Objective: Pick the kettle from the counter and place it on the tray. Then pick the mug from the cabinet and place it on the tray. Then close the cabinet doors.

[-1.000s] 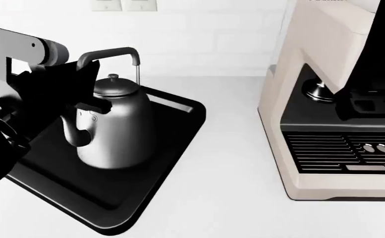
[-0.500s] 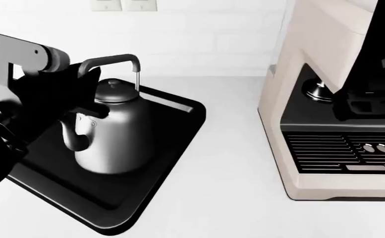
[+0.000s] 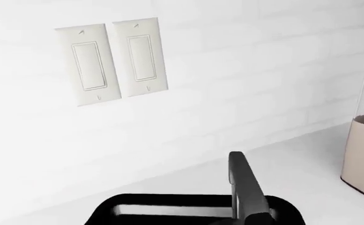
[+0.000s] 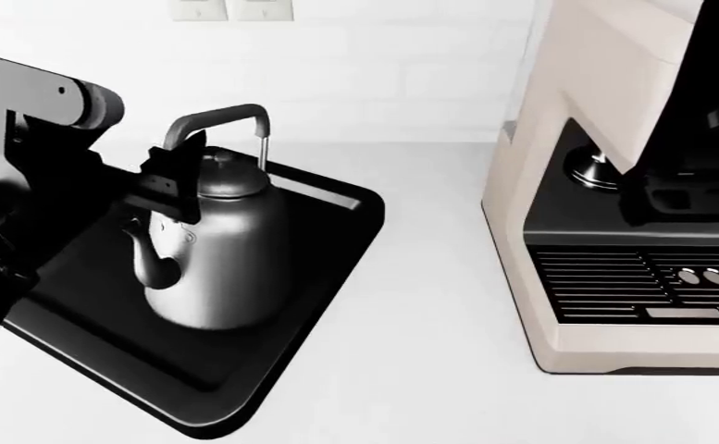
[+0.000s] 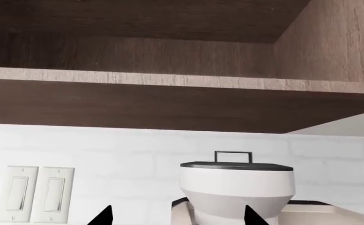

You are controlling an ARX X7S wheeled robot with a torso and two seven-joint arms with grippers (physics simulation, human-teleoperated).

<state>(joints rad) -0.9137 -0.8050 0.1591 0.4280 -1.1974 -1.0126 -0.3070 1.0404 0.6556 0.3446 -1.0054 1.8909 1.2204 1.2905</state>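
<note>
White counter [image 4: 433,305] at centre: your kettle [image 4: 211,250] sits on the tray [image 4: 322,268]; left gripper [image 4: 167,180] grip unclear, so release, then fetch the mug.

no readable text, labels, brands or numbers anywhere

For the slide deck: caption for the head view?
Left gripper at the kettle handle, kettle sitting on the black tray beside the espresso machine.

Grey left arm [image 4: 38,88], black tool [image 4: 167,180]
</note>
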